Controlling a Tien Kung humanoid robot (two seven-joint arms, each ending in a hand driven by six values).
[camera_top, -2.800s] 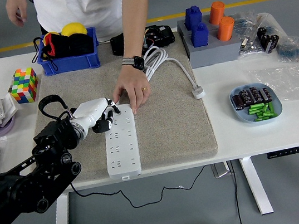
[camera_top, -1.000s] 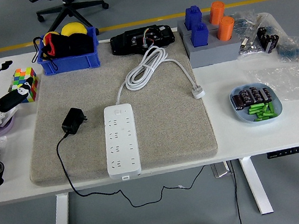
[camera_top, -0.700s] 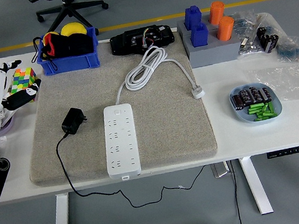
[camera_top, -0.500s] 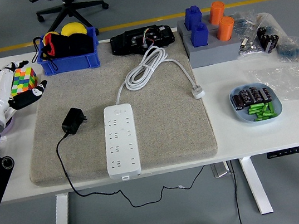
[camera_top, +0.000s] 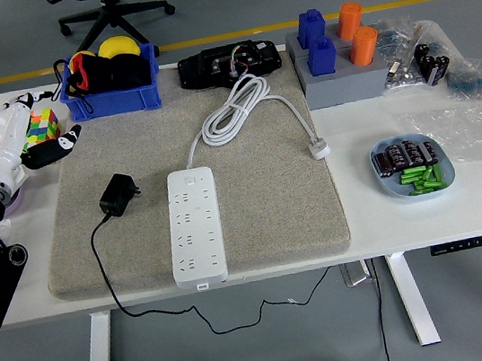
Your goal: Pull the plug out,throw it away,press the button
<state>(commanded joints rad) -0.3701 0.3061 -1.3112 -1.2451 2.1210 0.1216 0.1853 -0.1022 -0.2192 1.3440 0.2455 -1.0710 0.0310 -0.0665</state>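
Head view: black adapter plug (camera_top: 117,194) lay unplugged right of open, empty left hand (camera_top: 22,141); power strip (camera_top: 195,226) button judged not yet pressed

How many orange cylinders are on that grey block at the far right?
2. One orange cylinder stands at the grey block's far right corner; the other is just nearer, right of the blue pieces. None seem hidden.
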